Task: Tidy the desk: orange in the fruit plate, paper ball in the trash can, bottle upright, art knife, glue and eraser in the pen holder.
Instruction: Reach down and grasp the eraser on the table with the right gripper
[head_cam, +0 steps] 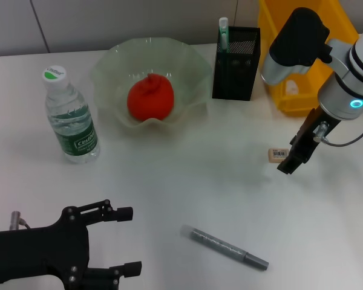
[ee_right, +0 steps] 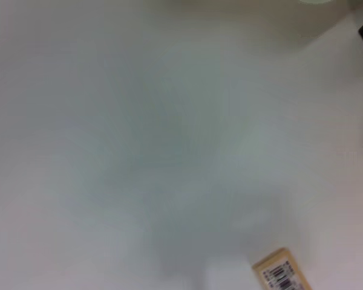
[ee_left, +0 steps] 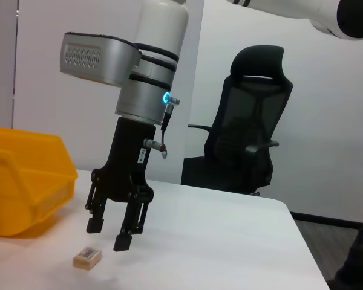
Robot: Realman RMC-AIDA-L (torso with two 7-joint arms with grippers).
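Overhead, the eraser [head_cam: 278,154] lies near the bench's right edge, just left of the right gripper [head_cam: 288,164]. Sideways, those fingers [ee_left: 122,243] hang spread, eraser [ee_left: 87,257] beside them. Left gripper [head_cam: 124,240] idles spread, near corner.

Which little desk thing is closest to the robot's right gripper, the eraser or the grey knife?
The eraser, lying just beside the open right gripper. The grey art knife lies farther off, nearer the table's front edge.

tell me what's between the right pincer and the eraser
Nothing: in the left wrist view, only bare table separates the open right pincer from the eraser.
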